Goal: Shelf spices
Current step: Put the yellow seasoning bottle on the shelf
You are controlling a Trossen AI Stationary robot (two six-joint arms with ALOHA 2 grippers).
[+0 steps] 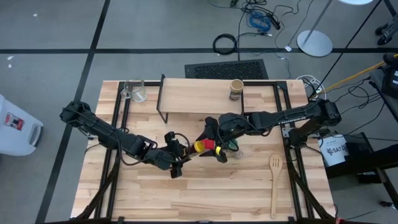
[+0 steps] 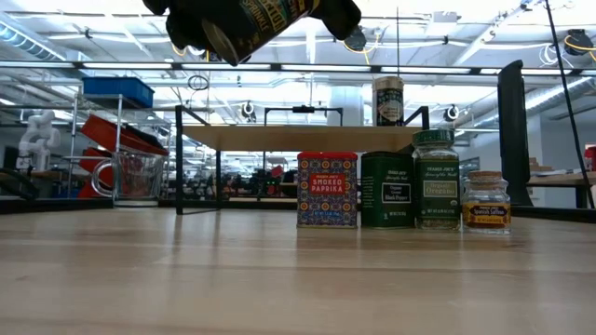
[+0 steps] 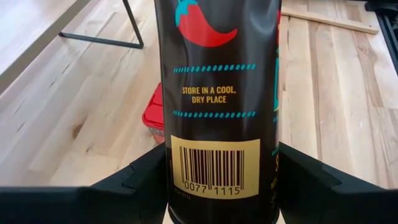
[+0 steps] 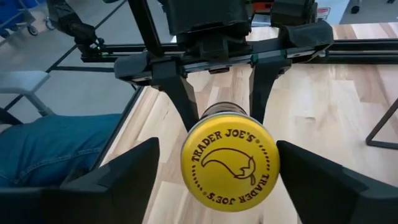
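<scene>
The yellow jar (image 4: 229, 162), dark-bodied with a yellow lid, is held in the air by my left gripper (image 3: 221, 183) over the table's middle (image 1: 199, 147). My right gripper (image 4: 227, 186) is open, with a finger on either side of the yellow lid and a gap on both sides. Below, the red square tin (image 2: 327, 190), the dark tin (image 2: 386, 191), the green-lidded jar (image 2: 436, 180) and the tiny brown jar (image 2: 486, 201) stand in a row on the table. The tan jar (image 1: 236, 89) stands on the shelf's plank top (image 1: 193, 97). My left gripper pinches the yellow jar's dark body near its base end, by the barcode (image 3: 214, 165), with one finger (image 3: 140, 180) on each side. The fingers lie across the jar. The jar is lifted clear and tilted (image 2: 256, 20), its lid end pointing toward my right gripper.
A clear glass cup (image 1: 134, 91) stands at the far left corner beside the shelf. A wooden spatula (image 1: 275, 184) lies near the right edge. Bare tabletop (image 1: 155, 193) runs along the near side. A person's leg in blue jeans (image 4: 56, 146) shows beyond the table edge.
</scene>
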